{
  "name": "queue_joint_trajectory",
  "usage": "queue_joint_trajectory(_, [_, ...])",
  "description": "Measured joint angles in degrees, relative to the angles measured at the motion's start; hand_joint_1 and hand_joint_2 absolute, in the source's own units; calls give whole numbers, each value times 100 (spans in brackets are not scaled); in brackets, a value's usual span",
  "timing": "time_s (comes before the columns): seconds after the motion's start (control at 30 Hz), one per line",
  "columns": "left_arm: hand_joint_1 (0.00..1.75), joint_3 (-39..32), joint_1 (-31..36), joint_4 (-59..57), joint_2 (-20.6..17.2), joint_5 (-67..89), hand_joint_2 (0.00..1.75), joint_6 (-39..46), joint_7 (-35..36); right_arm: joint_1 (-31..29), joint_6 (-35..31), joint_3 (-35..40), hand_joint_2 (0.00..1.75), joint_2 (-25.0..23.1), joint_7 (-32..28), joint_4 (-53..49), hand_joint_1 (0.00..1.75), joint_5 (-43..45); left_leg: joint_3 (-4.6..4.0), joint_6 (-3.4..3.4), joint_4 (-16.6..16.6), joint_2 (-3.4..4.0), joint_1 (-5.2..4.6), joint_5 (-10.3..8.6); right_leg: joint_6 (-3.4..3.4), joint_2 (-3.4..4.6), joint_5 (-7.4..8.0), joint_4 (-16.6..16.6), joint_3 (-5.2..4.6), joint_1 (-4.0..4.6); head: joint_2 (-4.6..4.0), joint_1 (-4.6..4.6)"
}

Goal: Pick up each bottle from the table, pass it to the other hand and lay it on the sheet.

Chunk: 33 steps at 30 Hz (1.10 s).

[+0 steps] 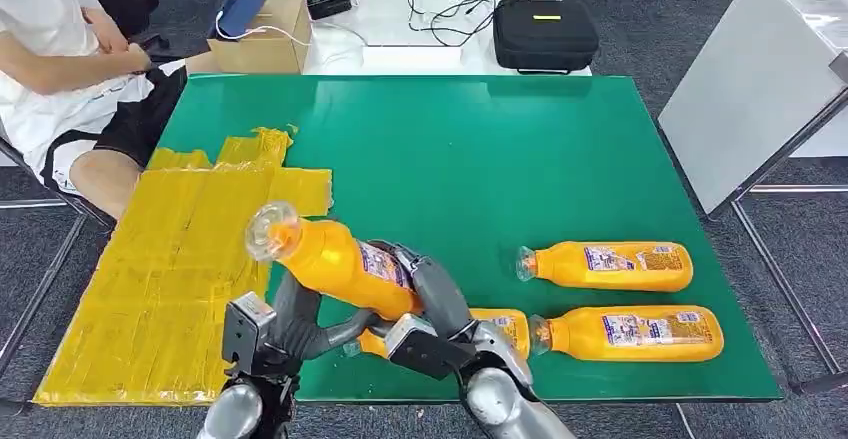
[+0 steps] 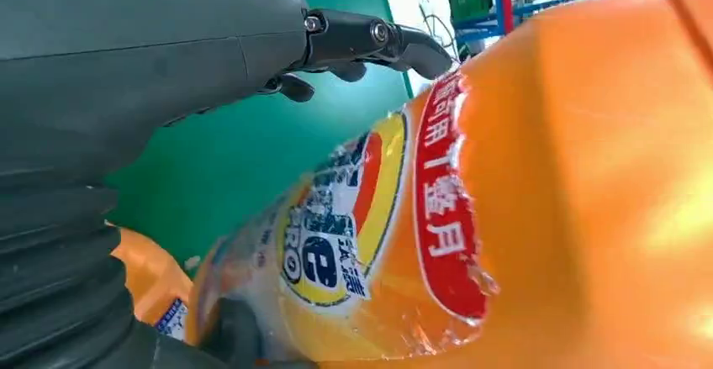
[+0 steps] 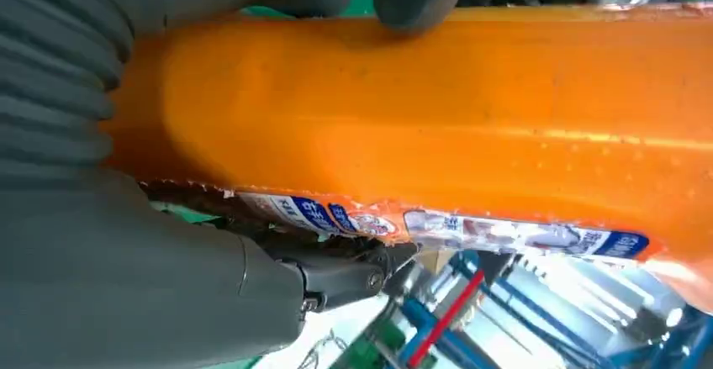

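Bottle [image 1: 335, 262], raised over the near worktop [image 1: 480, 159] edge, is grasped by the right robot hand [image 1: 432, 294] while the left robot hand [image 1: 295, 309] reaches beneath, fingers apart, so the handover seems underway; next, the left must clasp it.

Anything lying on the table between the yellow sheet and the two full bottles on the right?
Yes: in the head view a third bottle lies on the green table, partly hidden behind the right hand that holds the raised bottle.
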<state>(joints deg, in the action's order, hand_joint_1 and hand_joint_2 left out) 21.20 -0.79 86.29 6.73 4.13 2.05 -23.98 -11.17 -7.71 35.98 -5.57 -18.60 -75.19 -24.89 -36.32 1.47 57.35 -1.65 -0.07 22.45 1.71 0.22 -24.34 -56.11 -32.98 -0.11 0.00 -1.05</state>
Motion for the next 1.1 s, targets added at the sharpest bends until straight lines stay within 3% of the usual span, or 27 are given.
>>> queue_joint_trajectory(0.13, [0, 11, 16, -11, -2, -113, 175, -63, -6, -101, 96, 142, 175, -50, 44, 246, 175, -50, 0, 0, 0, 1, 0, 0, 0, 0, 0, 0, 0, 0, 0, 0])
queue_joint_trajectory(0.43, [0, -92, 0, -39, -48, -1331, 175, -1119, -400, -396, 162, 575, 175, -151, -28, 837, 175, -162, 0, 0, 0, 2, 0, 0, 0, 0, 0, 0, -2, 0, 0, 0])
queue_joint_trajectory(1.1, [0, -162, -7, -39, -70, -1377, 175, -1178, -402, -519, 173, 688, 175, -168, -44, 1073, 175, -151, 0, 0, 0, 2, 0, 0, 0, 0, 0, 0, -3, 0, 0, 0])
